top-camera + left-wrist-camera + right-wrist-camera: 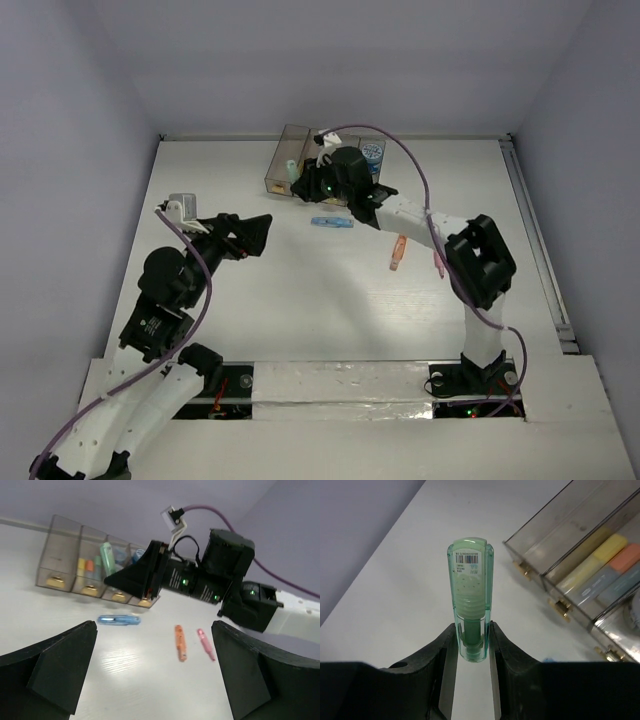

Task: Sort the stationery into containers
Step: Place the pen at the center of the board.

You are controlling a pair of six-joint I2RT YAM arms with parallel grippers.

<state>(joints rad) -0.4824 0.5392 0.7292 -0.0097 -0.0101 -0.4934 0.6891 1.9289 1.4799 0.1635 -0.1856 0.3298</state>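
Observation:
My right gripper (472,640) is shut on the lower end of a translucent green stick (470,580), which points away from the fingers. In the top view it holds this green stick (288,170) at the front of the smoky-brown containers (285,145). One bin holds yellow (615,545) and orange (630,557) sticks. A blue stick (119,620), an orange stick (180,642) and a pink stick (205,644) lie loose on the table. My left gripper (155,670) stands open above the table, short of them, with nothing between its fingers.
A blue roll (372,155) sits in the rightmost bin. The right arm (420,215) stretches across the table above the orange stick (397,252) and pink stick (438,262). White walls close in the table on three sides.

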